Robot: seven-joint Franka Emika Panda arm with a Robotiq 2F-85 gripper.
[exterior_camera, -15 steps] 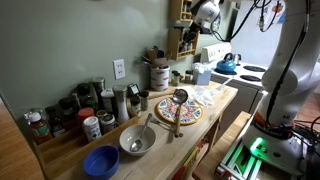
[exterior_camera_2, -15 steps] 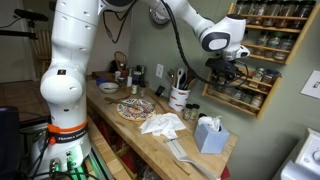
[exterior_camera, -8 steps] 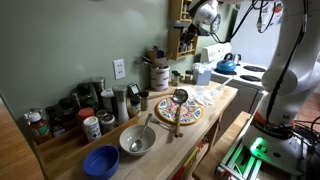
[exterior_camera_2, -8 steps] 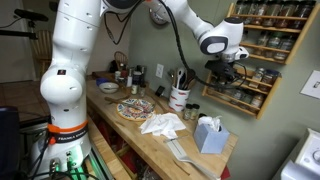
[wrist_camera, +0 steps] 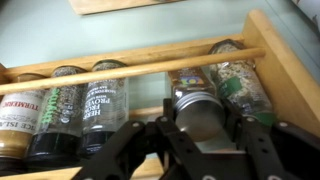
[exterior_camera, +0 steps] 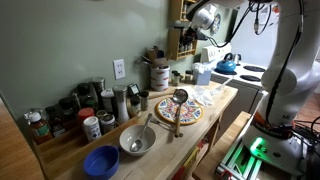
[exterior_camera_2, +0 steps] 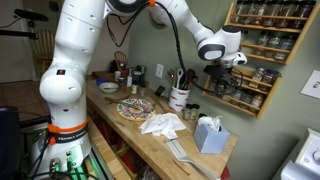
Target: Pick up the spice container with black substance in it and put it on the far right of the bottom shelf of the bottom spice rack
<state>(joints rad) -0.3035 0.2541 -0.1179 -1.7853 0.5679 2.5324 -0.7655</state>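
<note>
We cannot tell whether the pincer (wrist_camera: 198,125) is clamped on the dark-spice jar (wrist_camera: 190,92). Its cap faces the wrist and its long axis runs straight ahead into the rack (wrist_camera: 290,75). The far-right slot, just right of the pincer, holds a speckled jar (wrist_camera: 240,85).

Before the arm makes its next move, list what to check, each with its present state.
1. The gripper straddles the silver-lidded jar: ok.
2. Grip closed on that jar: cannot tell.
3. Jar's contents black: cannot tell; its lid faces the wrist camera.
4. Room beside it: not ok; the neighbouring jar sits close on one side.
5. Wooden rail out of the way: not ok; it crosses the jars.
6. Far-right slot of the bottom shelf free: not ok; a speckled jar sits there.
</note>
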